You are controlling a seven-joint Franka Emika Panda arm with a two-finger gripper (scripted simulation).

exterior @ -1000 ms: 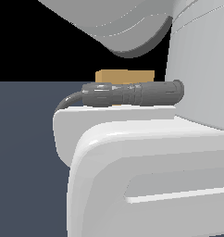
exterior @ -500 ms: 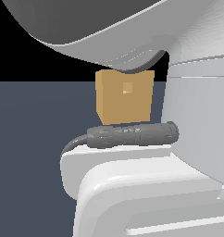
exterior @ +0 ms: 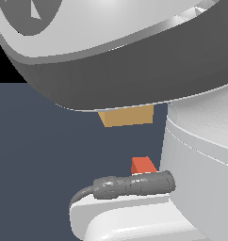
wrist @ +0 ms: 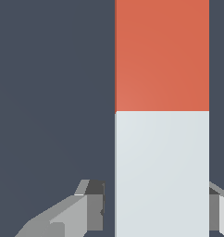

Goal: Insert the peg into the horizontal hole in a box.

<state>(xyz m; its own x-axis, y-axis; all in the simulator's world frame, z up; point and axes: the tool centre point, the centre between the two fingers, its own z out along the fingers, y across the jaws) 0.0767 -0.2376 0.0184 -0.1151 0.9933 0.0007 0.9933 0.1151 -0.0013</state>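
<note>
Dark slate floor is lying beneath the peg [wrist: 162,115], whose pale end is sitting between the gripper's [wrist: 156,210] spread fingers [wrist: 93,208], apparently ungripped.

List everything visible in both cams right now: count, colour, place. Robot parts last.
peg: 1, orange-red with a pale grey-white end, lying on the dark surface; in the wrist view the pale end sits between the claw's fingers; the exterior view shows only a small orange-red bit of it above the cable.
box: 1, tan, exterior view only, mostly hidden under the arm's dark band; no hole visible.
surface: 1, dark blue-grey, under everything.
cable: 1, dark grey, on the arm's white shell in the exterior view.
arm: 1, white with a dark grey band, fills much of the exterior view.
claw: 1, grey fingers on either side of the peg's pale end; a narrow gap shows beside the peg.
</note>
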